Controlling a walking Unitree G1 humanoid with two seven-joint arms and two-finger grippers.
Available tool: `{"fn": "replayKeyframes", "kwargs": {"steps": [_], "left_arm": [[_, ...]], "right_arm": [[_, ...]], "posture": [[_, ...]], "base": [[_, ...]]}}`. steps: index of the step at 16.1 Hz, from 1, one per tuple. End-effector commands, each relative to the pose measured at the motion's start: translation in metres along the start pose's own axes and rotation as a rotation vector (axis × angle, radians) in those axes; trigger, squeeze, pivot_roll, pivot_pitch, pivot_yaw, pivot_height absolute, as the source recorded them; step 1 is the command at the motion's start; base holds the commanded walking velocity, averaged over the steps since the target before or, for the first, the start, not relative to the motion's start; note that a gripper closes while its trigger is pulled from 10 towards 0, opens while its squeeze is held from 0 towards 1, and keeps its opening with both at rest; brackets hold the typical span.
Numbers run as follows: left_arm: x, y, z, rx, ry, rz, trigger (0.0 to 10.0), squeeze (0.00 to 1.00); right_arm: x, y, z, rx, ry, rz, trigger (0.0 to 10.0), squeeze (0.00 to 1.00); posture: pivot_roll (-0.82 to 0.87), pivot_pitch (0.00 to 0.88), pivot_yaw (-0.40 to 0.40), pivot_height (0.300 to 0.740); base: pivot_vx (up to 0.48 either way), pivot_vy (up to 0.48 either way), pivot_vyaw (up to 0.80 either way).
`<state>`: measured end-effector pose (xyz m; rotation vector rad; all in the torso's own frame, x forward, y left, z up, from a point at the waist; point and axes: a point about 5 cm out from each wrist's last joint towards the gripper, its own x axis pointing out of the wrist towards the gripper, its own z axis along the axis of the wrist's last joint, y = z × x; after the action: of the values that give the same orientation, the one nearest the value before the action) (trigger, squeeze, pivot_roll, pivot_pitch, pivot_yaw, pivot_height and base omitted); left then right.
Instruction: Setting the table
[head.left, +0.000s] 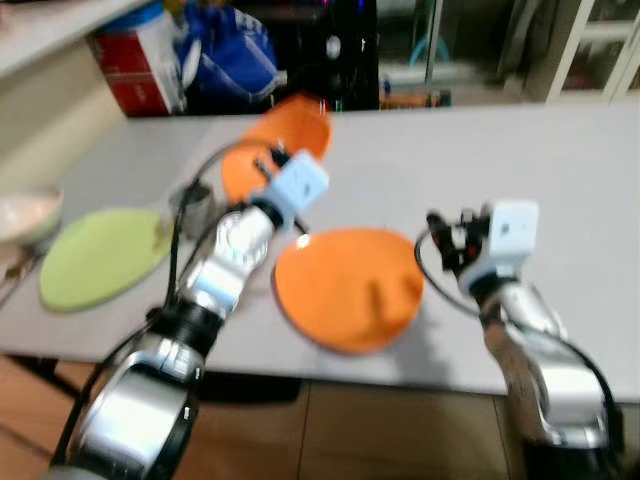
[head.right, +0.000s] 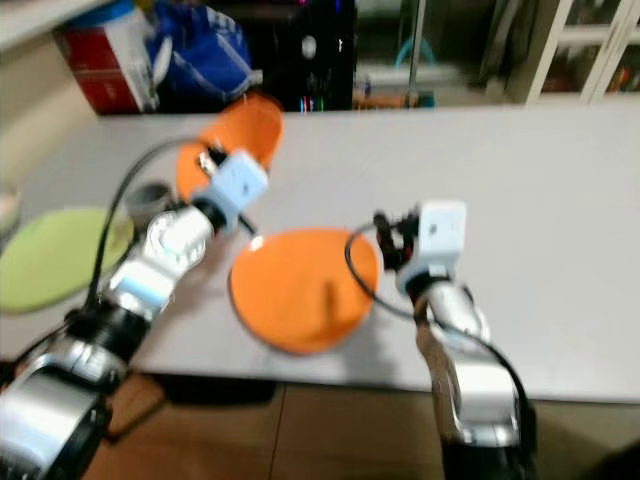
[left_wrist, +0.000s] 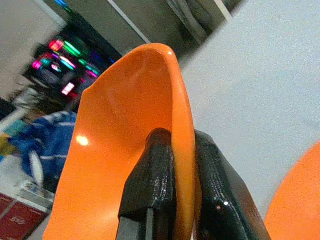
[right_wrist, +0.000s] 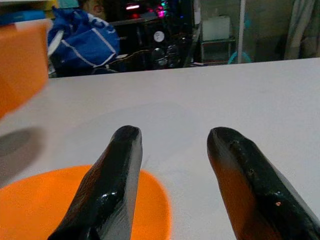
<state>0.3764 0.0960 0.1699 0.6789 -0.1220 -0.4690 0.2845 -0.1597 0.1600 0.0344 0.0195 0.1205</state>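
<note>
**Orange bowl held up over the grey tabletop**

The left end effector (left_wrist: 172, 185) has its two black fingers pressed onto the rim of a deep orange plastic bowl (head.left: 285, 145), one finger inside the wall and one outside; the bowl is tilted on its edge, raised off the pale grey tabletop (head.left: 520, 160), its hollow turned back toward the robot; it hangs above the space between a flat round orange plate (head.left: 348, 287) and a flat round lime-green plate (head.left: 100, 255).

The orange plate lies near the front edge of the tabletop, between the two silver arms; the green plate lies well to the robot's left of it, also near the front edge; a small grey cup (head.left: 195, 205) stands just beside the green plate, partly behind the left arm.

The right end effector (right_wrist: 172, 175) has its fingers spread apart with nothing between them; it sits low over the tabletop at the right-hand rim of the orange plate.

Beyond the far edge of the tabletop sit a blue bag (head.left: 230, 50) and a red and white box (head.left: 135, 65).
</note>
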Motion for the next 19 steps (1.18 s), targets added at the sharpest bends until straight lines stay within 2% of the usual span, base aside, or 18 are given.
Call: {"fn": "replayKeyframes", "kwargs": {"steps": [1, 3, 7, 9, 12, 13, 16, 18, 19], "left_arm": [[0.009, -0.001, 0.023, 0.044, -0.093, -0.021, 10.0, 0.00], [0.015, -0.008, 0.028, 0.041, -0.133, -0.051, 10.0, 0.00], [0.022, -0.024, 0.028, 0.022, -0.133, -0.105, 10.0, 0.00], [0.026, -0.033, 0.030, 0.114, -0.140, -0.138, 10.0, 0.00], [0.029, -0.039, 0.032, 0.169, -0.136, -0.163, 10.0, 0.00], [0.030, -0.042, 0.032, 0.215, -0.131, -0.179, 10.0, 0.00], [0.033, -0.042, 0.033, 0.276, -0.122, -0.181, 10.0, 0.00], [0.034, -0.043, 0.034, 0.316, -0.119, -0.188, 10.0, 0.00], [0.036, -0.042, 0.036, 0.328, -0.118, -0.185, 10.0, 0.00]], "right_arm": [[-0.004, -0.004, 0.002, 0.002, 0.001, -0.004, 10.0, 0.00], [-0.008, -0.005, 0.004, -0.007, 0.000, 0.020, 10.0, 0.00], [-0.014, -0.008, 0.006, 0.013, -0.004, 0.018, 10.0, 0.00], [-0.019, -0.004, 0.007, 0.024, -0.003, 0.016, 10.0, 0.00], [-0.026, 0.003, 0.006, 0.032, 0.005, 0.030, 10.0, 0.00], [-0.032, 0.007, 0.006, 0.040, 0.009, 0.038, 10.0, 0.00], [-0.052, 0.013, 0.002, 0.041, 0.041, 0.045, 10.0, 0.00], [-0.059, 0.013, 0.003, 0.033, 0.047, 0.042, 10.0, 0.00], [-0.065, 0.015, 0.006, 0.034, 0.043, 0.045, 10.0, 0.00]], "posture": [[-0.10, 0.000, 0.123, 0.740], [-0.11, 0.000, 0.126, 0.740], [-0.13, 0.000, 0.135, 0.740], [-0.15, 0.000, 0.145, 0.740], [-0.18, 0.000, 0.165, 0.740], [-0.19, 0.000, 0.173, 0.740], [-0.24, 0.000, 0.192, 0.740], [-0.26, 0.000, 0.199, 0.740], [-0.29, 0.023, 0.209, 0.740]], "base": [[0.000, 0.000, 0.00], [0.000, 0.000, 0.00], [0.000, 0.000, 0.00], [0.000, 0.000, 0.00], [0.000, 0.000, 0.00], [0.000, 0.000, 0.00], [0.000, 0.000, 0.00], [0.000, 0.000, 0.00], [0.000, 0.000, 0.00]]}}
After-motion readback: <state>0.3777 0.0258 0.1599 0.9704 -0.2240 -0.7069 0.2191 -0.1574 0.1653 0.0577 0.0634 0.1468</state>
